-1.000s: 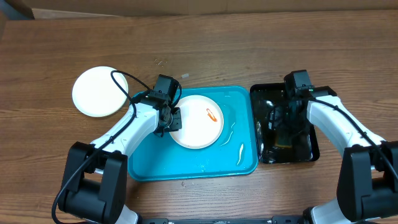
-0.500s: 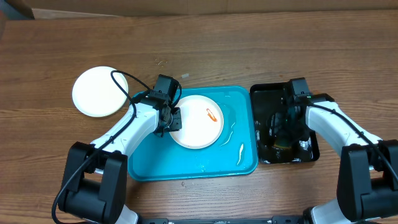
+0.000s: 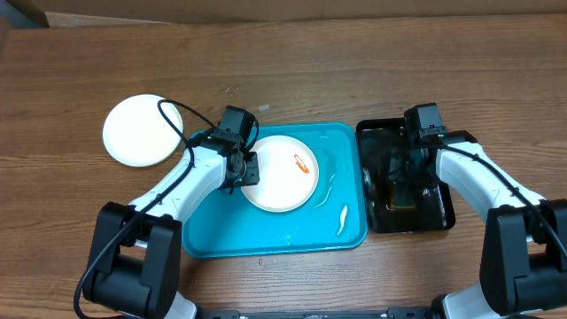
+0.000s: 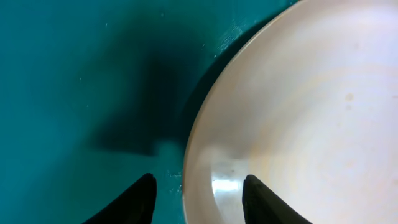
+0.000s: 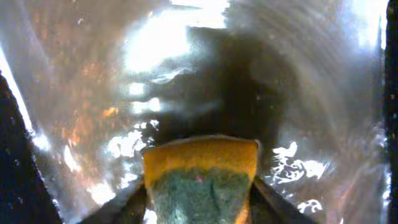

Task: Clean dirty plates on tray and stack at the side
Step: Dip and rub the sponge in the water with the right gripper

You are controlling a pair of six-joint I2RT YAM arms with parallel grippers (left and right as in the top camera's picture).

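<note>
A white plate point(image 3: 282, 177) with an orange-red smear point(image 3: 303, 164) lies in the turquoise tray point(image 3: 221, 230). My left gripper point(image 3: 248, 170) is at the plate's left rim point(image 4: 205, 143) and part open. One finger point(image 4: 134, 202) is outside over the tray point(image 4: 74, 93), and the other finger point(image 4: 267, 202) is on the plate's inside. A pale plate point(image 3: 142, 131) lies on the table to the left; a third plate does not show. My right gripper point(image 3: 399, 177) hangs over the black tray, shut on a yellow-and-green sponge point(image 5: 199, 180).
The narrow black tray point(image 3: 447, 208) stands right of the turquoise one and holds glinting water point(image 5: 161, 43). Wet streaks point(image 3: 341, 217) lie on the turquoise tray's right side. A cardboard edge point(image 3: 266, 18) runs along the table's far side.
My right wrist dipped a little toward me over the black tray and came back, sponge still held. The left arm and the plate have not moved.
</note>
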